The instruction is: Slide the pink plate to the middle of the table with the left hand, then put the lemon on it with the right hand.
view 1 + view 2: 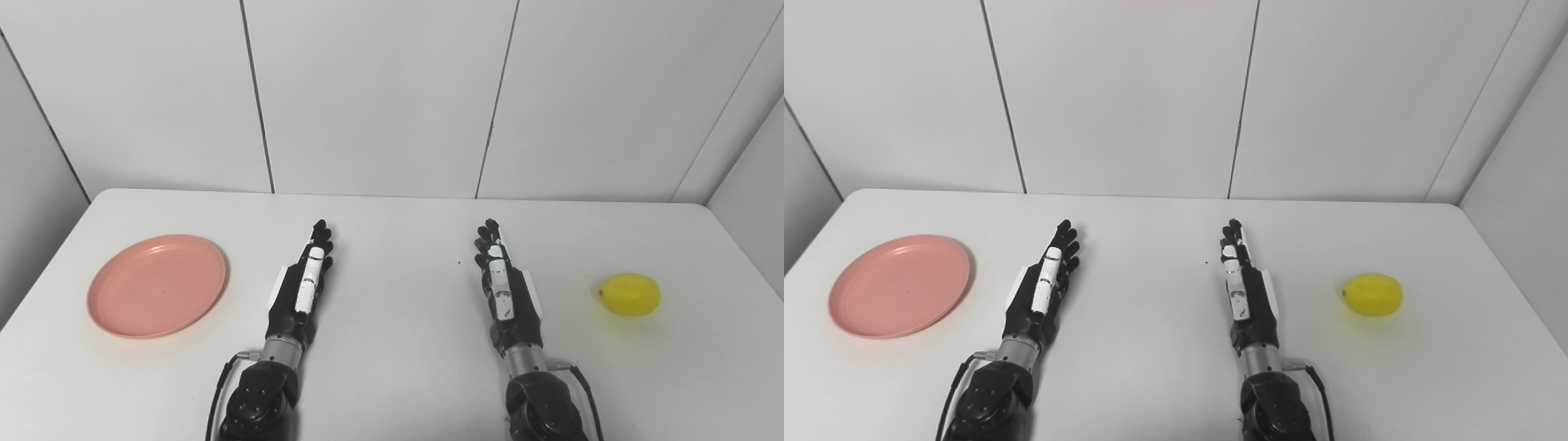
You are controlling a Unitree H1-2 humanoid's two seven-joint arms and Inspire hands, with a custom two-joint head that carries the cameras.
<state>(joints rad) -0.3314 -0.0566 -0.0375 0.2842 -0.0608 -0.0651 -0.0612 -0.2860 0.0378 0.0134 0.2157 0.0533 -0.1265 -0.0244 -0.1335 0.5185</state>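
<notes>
A pink plate (156,285) lies flat at the left side of the white table (392,257). A yellow lemon (629,294) lies at the right side. My left hand (303,285) is stretched out flat, edge-on, fingers straight and pointing away, open and empty, a little to the right of the plate and apart from it. My right hand (505,288) is stretched out the same way, open and empty, to the left of the lemon with a clear gap between them. The same scene shows in the right eye view: plate (899,285), lemon (1374,294), left hand (1044,288), right hand (1244,288).
White panelled walls (380,92) close the table at the back and on both sides. The table's back edge runs just beyond the fingertips. A small dark speck (459,263) lies on the table between the hands.
</notes>
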